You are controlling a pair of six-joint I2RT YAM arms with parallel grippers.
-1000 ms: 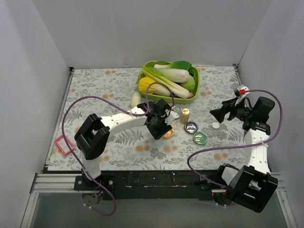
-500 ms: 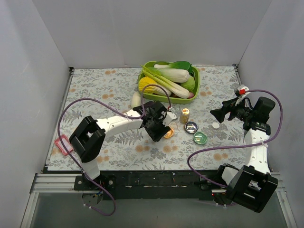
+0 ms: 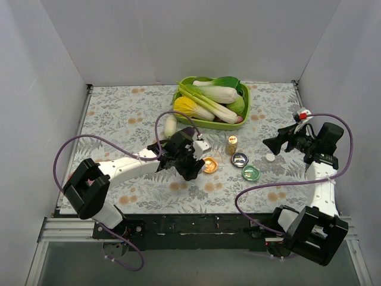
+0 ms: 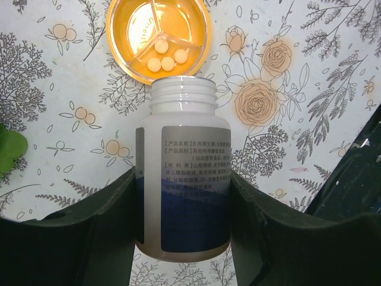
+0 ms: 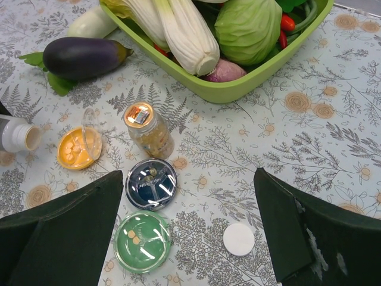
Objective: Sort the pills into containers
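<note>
The orange dish (image 3: 209, 165) lies open with several white pills (image 4: 165, 56) in it; it also shows in the left wrist view (image 4: 158, 39) and the right wrist view (image 5: 76, 149). My left gripper (image 4: 182, 185) is shut on a white pill bottle (image 4: 183, 173), which lies level with its open mouth just short of the orange dish. The dark blue dish (image 3: 240, 158) (image 5: 150, 183) and the green dish (image 3: 250, 173) (image 5: 141, 241) sit to the right with clear lids on. My right gripper (image 5: 189, 179) is open and empty, held above them.
A small glass bottle with a gold cap (image 3: 231, 145) (image 5: 149, 130) stands behind the blue dish. A white cap (image 3: 270, 158) (image 5: 239, 239) lies to the right. The lime-green vegetable tray (image 3: 247, 101) is at the back, with an eggplant (image 5: 80, 56) and a white radish (image 3: 170, 124) beside it.
My left arm has swung out to the left and drawn back, taking the bottle off the orange dish. The right arm has not moved.
</note>
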